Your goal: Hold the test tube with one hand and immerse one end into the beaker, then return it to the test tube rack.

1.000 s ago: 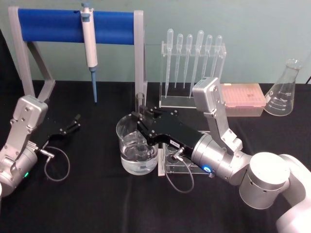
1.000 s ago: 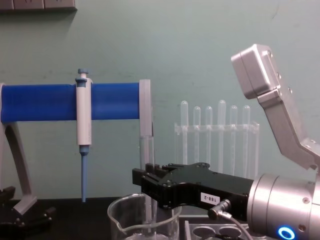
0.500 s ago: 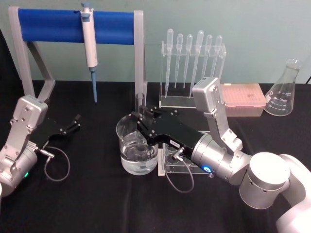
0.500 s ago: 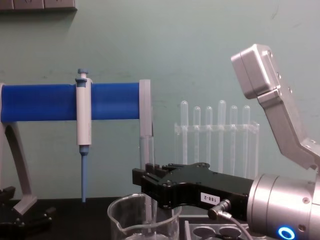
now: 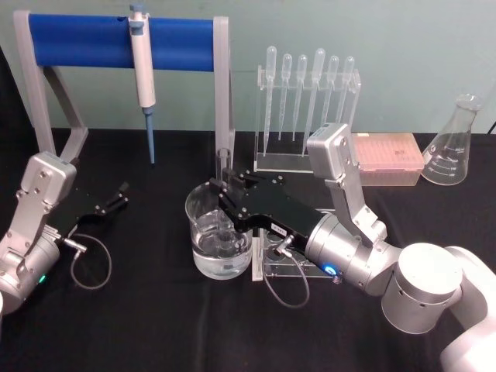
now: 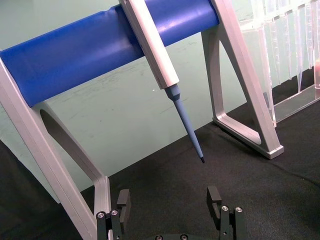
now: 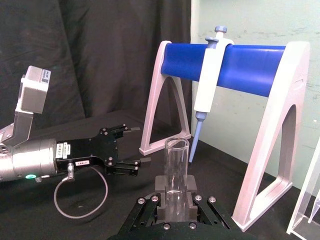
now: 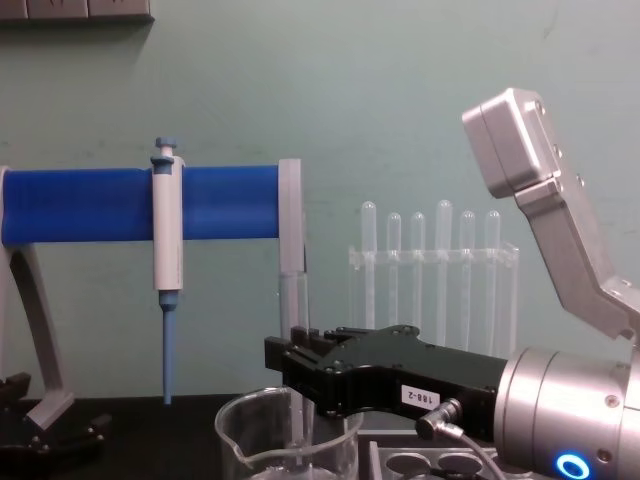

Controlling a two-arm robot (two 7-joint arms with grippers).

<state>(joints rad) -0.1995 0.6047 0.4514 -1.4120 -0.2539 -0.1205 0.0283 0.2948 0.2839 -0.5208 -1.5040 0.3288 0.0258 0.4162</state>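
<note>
Test tube (image 5: 224, 163) stands upright, pinched between the fingers of your right gripper (image 5: 225, 192). Its lower end is down inside the beaker (image 5: 195, 225) directly below the fingertips, apparently in the water. So the grasp and the dip look done; what is left is lifting it clear and setting it in the test tube rack (image 5: 302, 267), under the gripper's wrist and just beside the beaker. Your left gripper (image 5: 116, 199) rests well apart, fingers spread, holding nothing. Count one tube, one beaker, one rack; beyond the fingertips, one pipettor (image 5: 142, 70) and six pipettes (image 5: 318, 85).

Close behind beaker (image 5: 206, 246): blue stand (image 5: 93, 40), pipette rack (image 5: 280, 160)
</note>
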